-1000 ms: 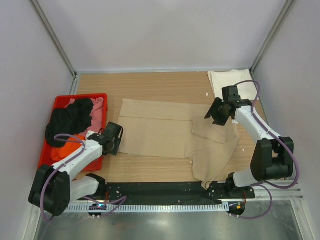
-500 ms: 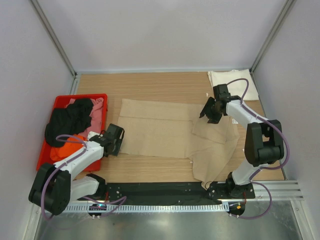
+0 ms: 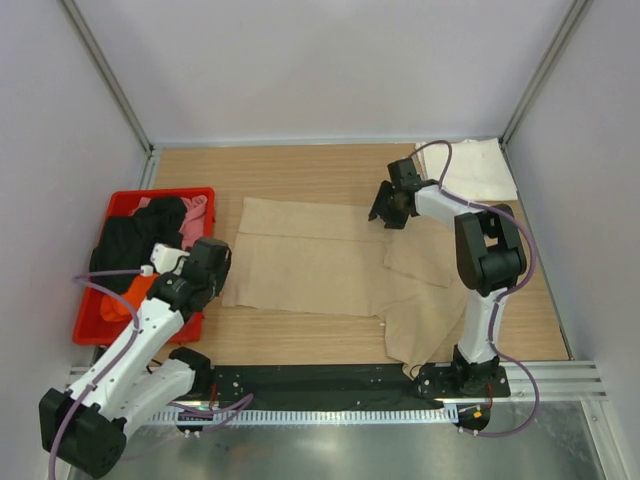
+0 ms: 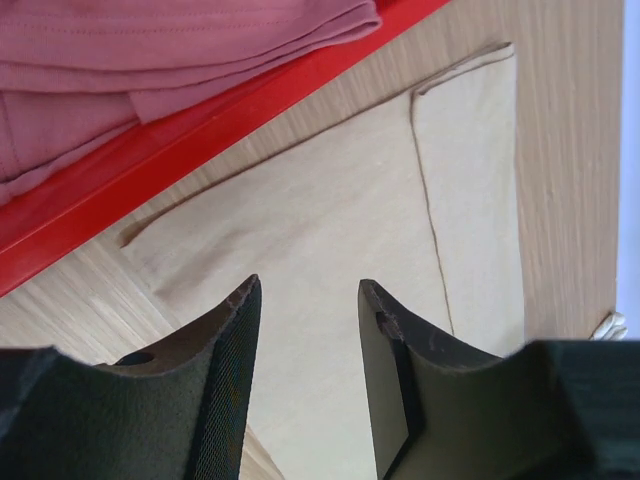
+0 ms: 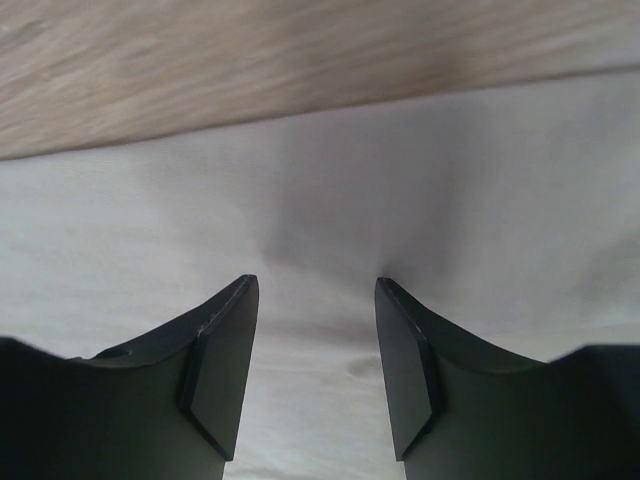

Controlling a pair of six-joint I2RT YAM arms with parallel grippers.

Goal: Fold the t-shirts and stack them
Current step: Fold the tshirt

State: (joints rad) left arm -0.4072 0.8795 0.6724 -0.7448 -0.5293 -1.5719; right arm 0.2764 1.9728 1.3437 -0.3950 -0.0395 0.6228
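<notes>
Tan t-shirt (image 3: 320, 265) lies flat at the middle of the table (image 3: 300, 165), long axis running left edge to right edge, its right end trailing toward the near edge; I can't tell where the collar is. Light, limp cloth: I'd pinch hems or corners. My left gripper (image 4: 305, 290) hovers spread over its left end beside the red bin (image 3: 110, 215); my right gripper (image 5: 315, 285), spread too, is over its far edge.

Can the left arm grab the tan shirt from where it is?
Probably yes. The left arm has its jaws open above the tan shirt's left end, with nothing between them and the cloth.
</notes>
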